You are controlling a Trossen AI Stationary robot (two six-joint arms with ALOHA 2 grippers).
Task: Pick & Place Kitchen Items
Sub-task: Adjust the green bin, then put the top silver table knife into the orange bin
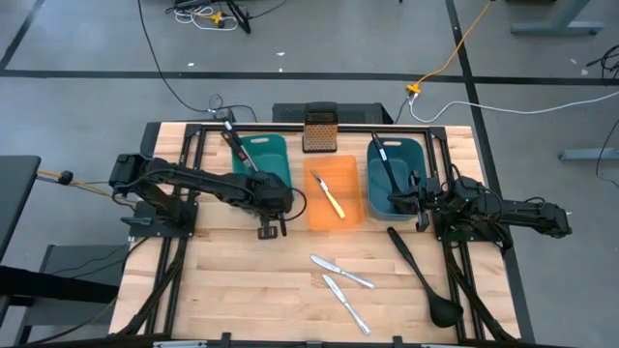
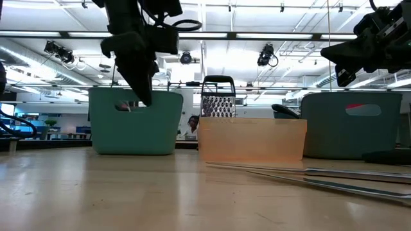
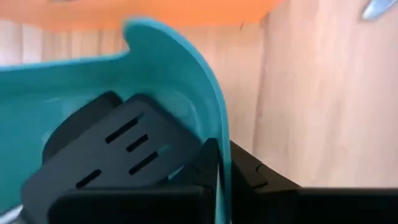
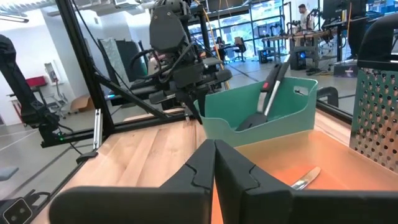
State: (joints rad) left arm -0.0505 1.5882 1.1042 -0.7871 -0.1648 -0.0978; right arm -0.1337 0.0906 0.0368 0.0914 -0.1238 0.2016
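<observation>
My left gripper (image 1: 283, 193) points steeply down at the near right corner of the teal bin (image 1: 261, 159) and is shut on its wall. A black slotted spatula (image 3: 118, 149) lies inside that bin; its handle (image 1: 229, 135) leans out over the far rim. A yellow-handled knife (image 1: 332, 198) lies in the orange bin (image 1: 350, 217). On the bare table lie two silver knives (image 1: 343, 274), (image 1: 346, 302) and a black ladle (image 1: 426, 275). My right gripper (image 1: 398, 200) waits shut and level above the blue bin (image 1: 397, 179), which holds another black utensil (image 1: 385, 162). My left gripper has the teal bin's side wall (image 3: 222, 155) between its fingers, at the rim near the corner. One finger (image 3: 204, 163) stands inside the bin and the other (image 3: 252, 174) outside. The fingers come from above, slanting down. The bin rests on the table.
An upright metal box grater (image 1: 319, 130) stands behind the orange bin at the far edge. A black frame (image 1: 290, 126) runs around the work area. The near half of the wooden table (image 1: 242, 290) is open wood around the knives and the ladle.
</observation>
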